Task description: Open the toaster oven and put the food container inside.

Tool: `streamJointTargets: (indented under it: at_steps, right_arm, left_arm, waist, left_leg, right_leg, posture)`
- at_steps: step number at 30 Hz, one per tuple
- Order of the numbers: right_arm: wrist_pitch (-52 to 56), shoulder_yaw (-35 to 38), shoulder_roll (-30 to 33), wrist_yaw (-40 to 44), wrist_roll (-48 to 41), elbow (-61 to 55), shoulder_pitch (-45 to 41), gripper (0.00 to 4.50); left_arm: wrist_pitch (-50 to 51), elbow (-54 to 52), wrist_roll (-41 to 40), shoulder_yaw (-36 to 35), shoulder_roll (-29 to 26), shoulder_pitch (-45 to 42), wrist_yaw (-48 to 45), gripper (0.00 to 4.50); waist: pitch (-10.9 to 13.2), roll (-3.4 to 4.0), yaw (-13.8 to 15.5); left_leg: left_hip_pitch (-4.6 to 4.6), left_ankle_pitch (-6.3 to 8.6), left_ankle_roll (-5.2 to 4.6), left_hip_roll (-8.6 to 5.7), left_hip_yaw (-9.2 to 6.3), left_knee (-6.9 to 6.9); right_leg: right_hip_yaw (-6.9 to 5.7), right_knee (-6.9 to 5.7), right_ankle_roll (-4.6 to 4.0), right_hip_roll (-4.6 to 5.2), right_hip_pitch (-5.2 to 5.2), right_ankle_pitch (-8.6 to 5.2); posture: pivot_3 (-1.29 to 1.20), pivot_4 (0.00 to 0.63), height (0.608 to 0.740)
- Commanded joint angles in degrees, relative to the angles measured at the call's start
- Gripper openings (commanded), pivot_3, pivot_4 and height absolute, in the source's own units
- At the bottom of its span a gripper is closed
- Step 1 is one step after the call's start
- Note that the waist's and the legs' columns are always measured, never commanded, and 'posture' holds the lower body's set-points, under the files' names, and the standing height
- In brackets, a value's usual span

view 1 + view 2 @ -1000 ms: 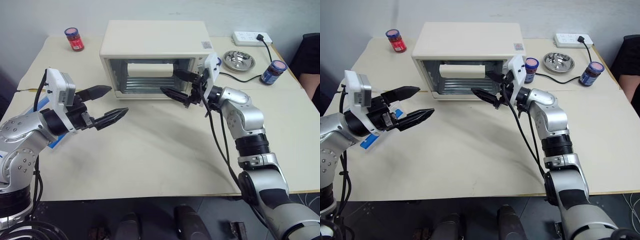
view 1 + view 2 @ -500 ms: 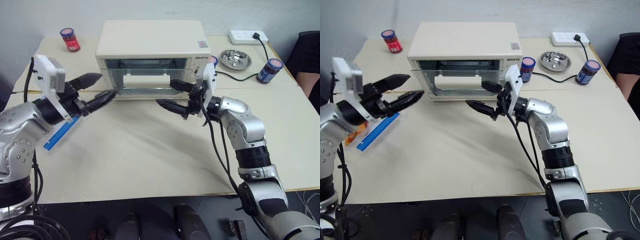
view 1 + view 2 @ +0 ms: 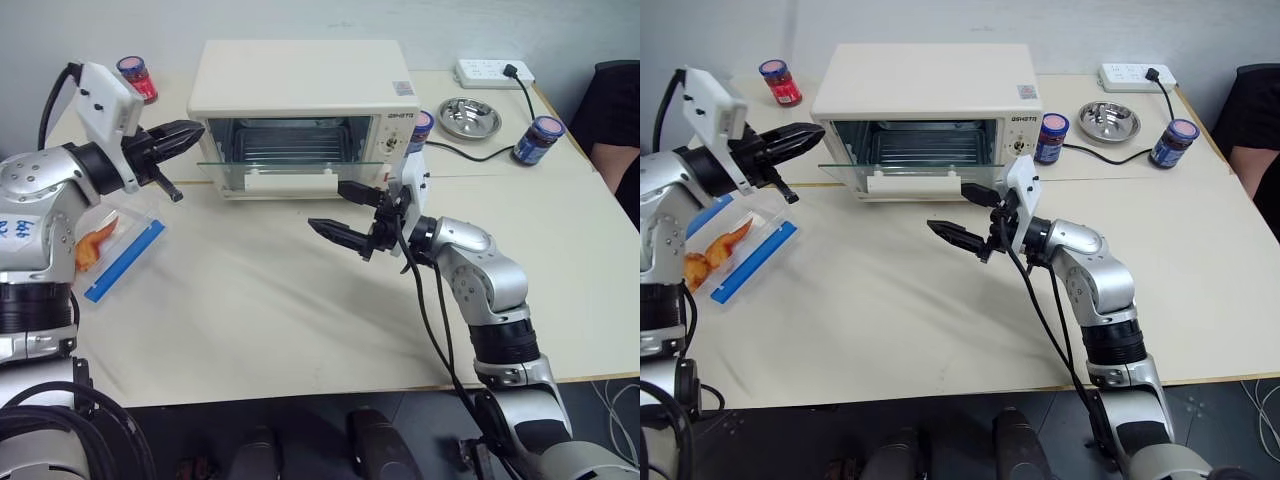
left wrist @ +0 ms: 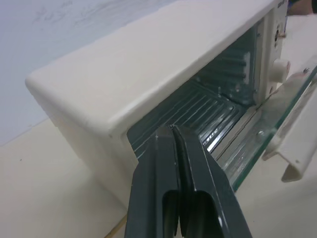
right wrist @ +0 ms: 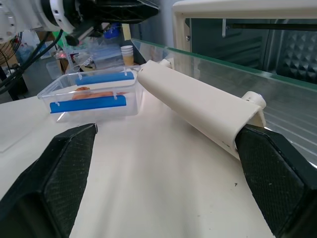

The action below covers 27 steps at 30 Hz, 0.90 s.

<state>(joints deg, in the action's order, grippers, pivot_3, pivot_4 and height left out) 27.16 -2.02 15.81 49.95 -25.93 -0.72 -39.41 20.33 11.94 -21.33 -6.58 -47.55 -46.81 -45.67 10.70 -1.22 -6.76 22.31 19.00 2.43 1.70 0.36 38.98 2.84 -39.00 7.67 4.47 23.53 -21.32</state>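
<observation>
We are holding the left tool [image 3: 188,132] pinched empty beside the cream-white boxy toaster oven [image 3: 300,85] and the right tool [image 3: 345,212] wide below its lowered glass door [image 3: 902,170], so we are risking a knock on that door while the clear plastic food container with blue clasps [image 3: 732,245] is waiting on the counter [image 3: 300,310].

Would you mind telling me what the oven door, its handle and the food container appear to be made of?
The toaster oven door looks like clear glass: you see straight through it and its edge shows green. The handle seems matte cream plastic, moulded with rounded ends. The food container appears to be clear, thin plastic with opaque blue clasps; orange food shows through the walls.
</observation>
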Motion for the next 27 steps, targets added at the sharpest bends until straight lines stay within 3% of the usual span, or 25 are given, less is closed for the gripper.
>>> streamJointTargets:
  at_steps: [1, 8, 15, 21, 27]
  right_arm:
    - [-0.44, -0.40, -0.96, 0.09, -2.08, -4.18, 0.09, 4.50]
    - [0.58, 2.06, 1.17, -2.38, -1.85, -7.29, 3.02, 4.50]
    - [4.81, 9.83, 12.05, -3.67, -3.29, -13.33, 12.27, 4.50]
    - [10.86, 17.17, 18.92, -4.25, -10.14, -21.07, 19.36, 4.50]
    - [14.93, 20.03, 19.60, -7.89, -16.04, -25.88, 19.86, 4.50]
  left_arm:
    - [-3.63, 2.09, 2.69, 1.81, 0.04, -1.85, -3.67, 0.05]
    - [-5.86, 4.01, 5.01, 3.81, 1.46, -2.10, -7.28, 0.05]
    - [-4.33, -1.61, 4.54, 4.22, 2.09, 1.99, -9.35, 0.05]
    - [-3.71, -7.77, 6.53, 6.19, 3.61, 9.07, -7.91, 0.05]
    - [-2.72, -5.71, 13.53, 9.61, 8.47, 10.47, 0.51, 0.05]
  waist:
    - [0.00, 0.00, -0.13]
    - [0.00, 0.00, 0.04]
    - [0.00, 0.00, 1.31]
    - [0.00, 0.00, 2.11]
    - [0.00, -0.01, 2.90]
  left_leg:
    - [0.00, 0.00, 0.00, 0.00, 0.00, 0.00]
    - [0.01, 0.00, 0.00, 0.04, -0.03, 0.04]
    - [0.04, 0.01, -0.03, 0.04, -0.10, 0.10]
    - [0.03, 0.02, -0.05, 0.06, -0.06, 0.12]
    - [-0.02, 0.01, -0.05, 0.04, -0.03, 0.19]
  right_leg:
    - [-0.06, 0.00, 0.00, 0.02, 0.01, 0.00]
    - [-0.19, -0.07, 0.00, 0.11, 0.01, 0.00]
    - [-0.21, -0.08, 0.00, 0.25, -0.05, 0.00]
    - [-0.16, -0.04, 0.00, 0.20, -0.09, 0.00]
    - [-0.10, 0.04, 0.00, 0.12, -0.11, 0.00]
  posture:
    - [0.00, 0.150, 0.740]
    - [0.00, 0.150, 0.740]
    - [0.00, 0.150, 0.740]
    - [0.00, 0.150, 0.740]
    - [0.00, 0.150, 0.740]
